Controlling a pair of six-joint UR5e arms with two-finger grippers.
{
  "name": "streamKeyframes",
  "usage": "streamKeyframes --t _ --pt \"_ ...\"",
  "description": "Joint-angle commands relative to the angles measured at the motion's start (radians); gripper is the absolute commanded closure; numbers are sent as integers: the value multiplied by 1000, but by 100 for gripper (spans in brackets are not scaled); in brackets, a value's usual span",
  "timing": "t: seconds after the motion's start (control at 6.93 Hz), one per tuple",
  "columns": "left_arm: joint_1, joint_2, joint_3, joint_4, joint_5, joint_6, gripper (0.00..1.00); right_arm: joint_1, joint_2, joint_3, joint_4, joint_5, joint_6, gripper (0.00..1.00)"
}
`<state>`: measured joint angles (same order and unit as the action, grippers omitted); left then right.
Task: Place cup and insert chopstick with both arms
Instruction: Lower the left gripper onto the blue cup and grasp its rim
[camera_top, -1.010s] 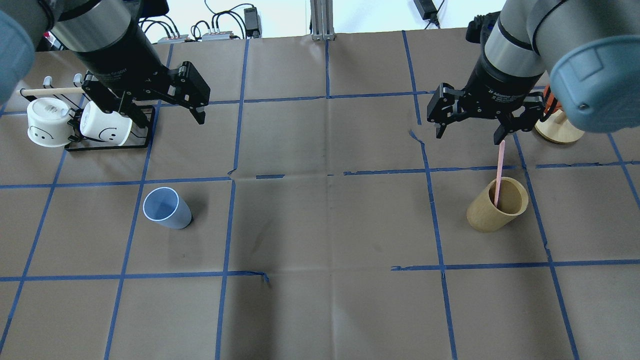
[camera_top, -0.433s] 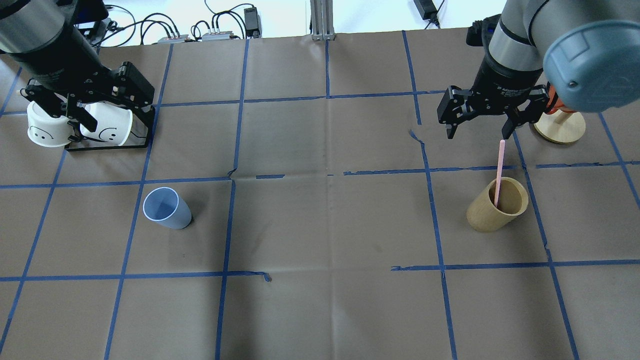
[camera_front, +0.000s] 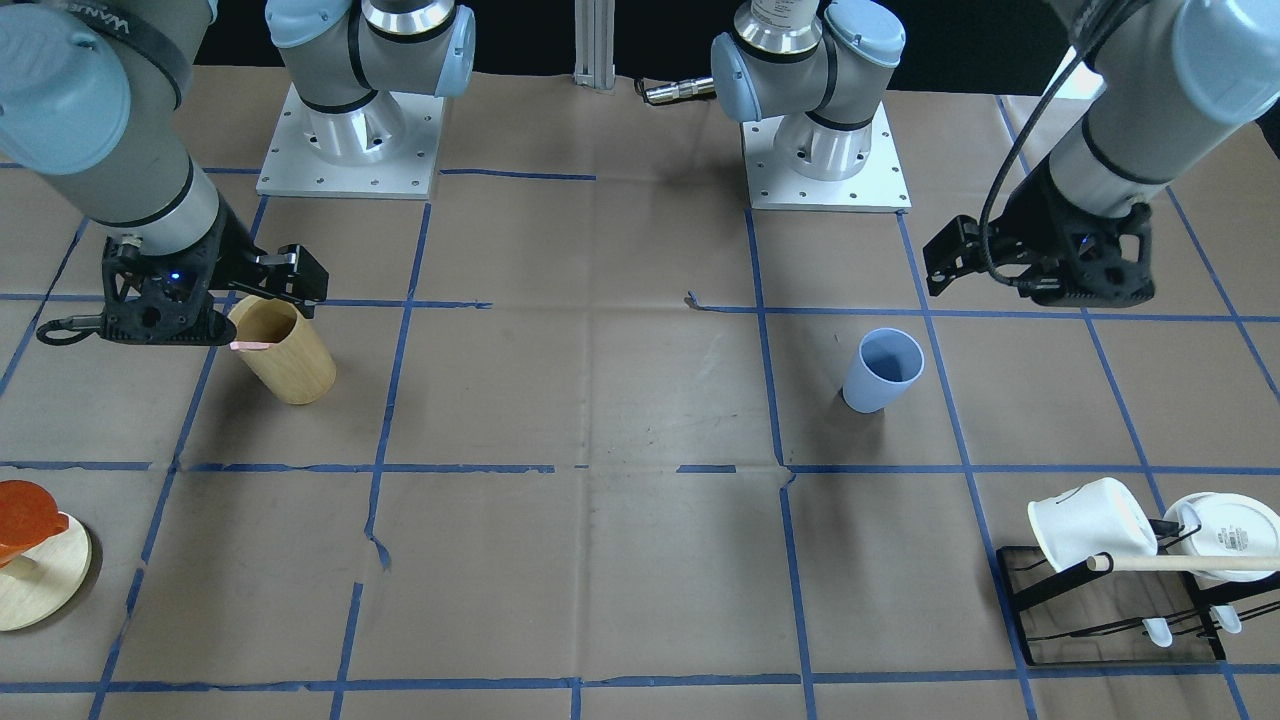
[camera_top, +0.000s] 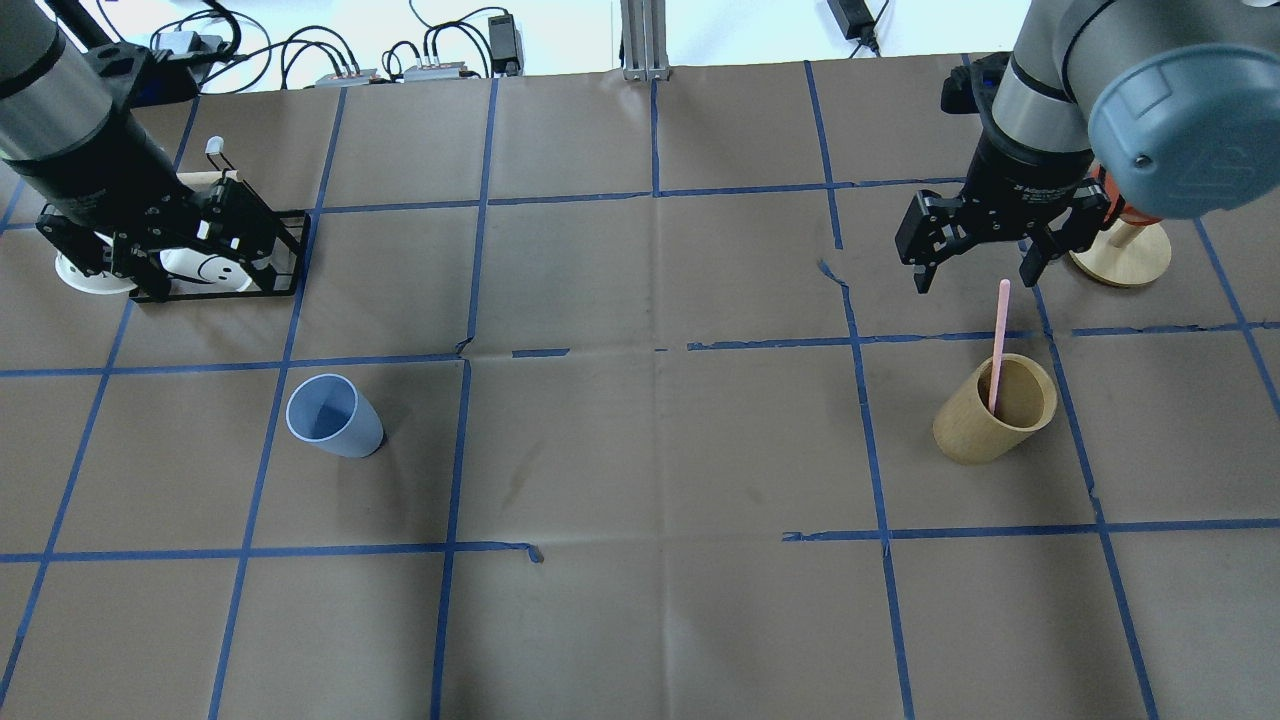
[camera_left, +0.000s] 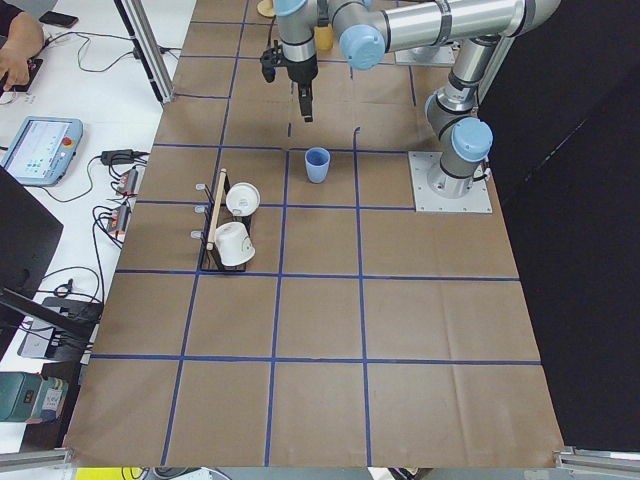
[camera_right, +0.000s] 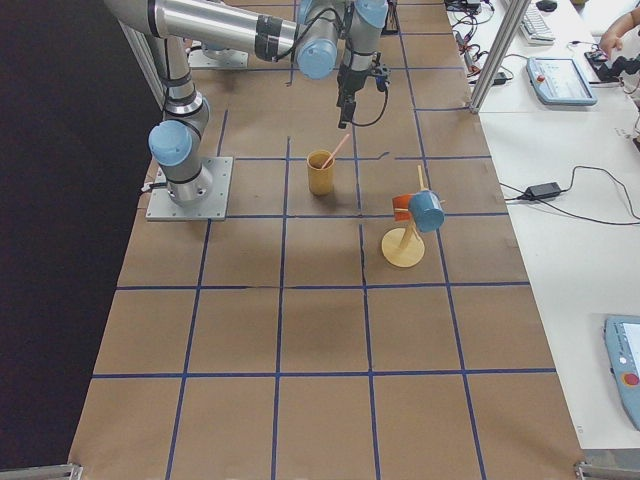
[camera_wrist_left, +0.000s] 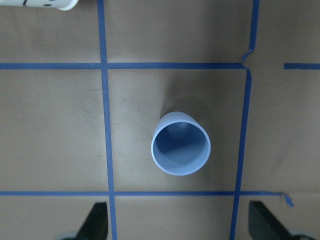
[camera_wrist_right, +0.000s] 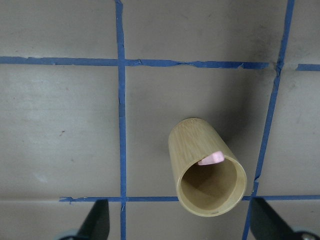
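Note:
The light blue cup (camera_top: 333, 417) stands upright on the left half of the table, on the right in the front view (camera_front: 882, 370) and centred below the left wrist camera (camera_wrist_left: 180, 142). One pale pink chopstick (camera_top: 998, 340) leans inside a tan wooden cylinder (camera_top: 995, 408); its tip shows in the right wrist view (camera_wrist_right: 211, 159). My left gripper (camera_top: 170, 268) is open and empty, above the cup. My right gripper (camera_top: 975, 282) is open and empty, just beyond the chopstick's top end. In both wrist views the jaws stand wide apart.
A black wire rack (camera_top: 285, 250) with two white mugs (camera_front: 1090, 525) and a beige wooden rod (camera_front: 1180, 563) sits at the far left. A round wooden stand (camera_top: 1120, 255) with an orange piece sits far right, behind the cylinder. Blue tape lines grid the brown paper.
My left arm has swung left and now hangs over the cup. My right gripper has shifted slightly right and down toward the chopstick's top. Cup, cylinder and chopstick have not moved.

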<state>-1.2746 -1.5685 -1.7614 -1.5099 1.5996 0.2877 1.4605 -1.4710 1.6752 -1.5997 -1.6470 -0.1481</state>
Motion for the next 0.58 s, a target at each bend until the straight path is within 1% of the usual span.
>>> streamKeyframes --t 0.0,0.14,0.43 --pt "30 -2 -210 239 3 30 1 -41 40 -6 0 -5 -64 0" --pt "35 -30 -264 352 -3 30 1 -43 52 -8 0 -4 -64 0" --pt "38 -67 -280 370 -3 30 1 -60 98 -26 13 -7 -64 0"
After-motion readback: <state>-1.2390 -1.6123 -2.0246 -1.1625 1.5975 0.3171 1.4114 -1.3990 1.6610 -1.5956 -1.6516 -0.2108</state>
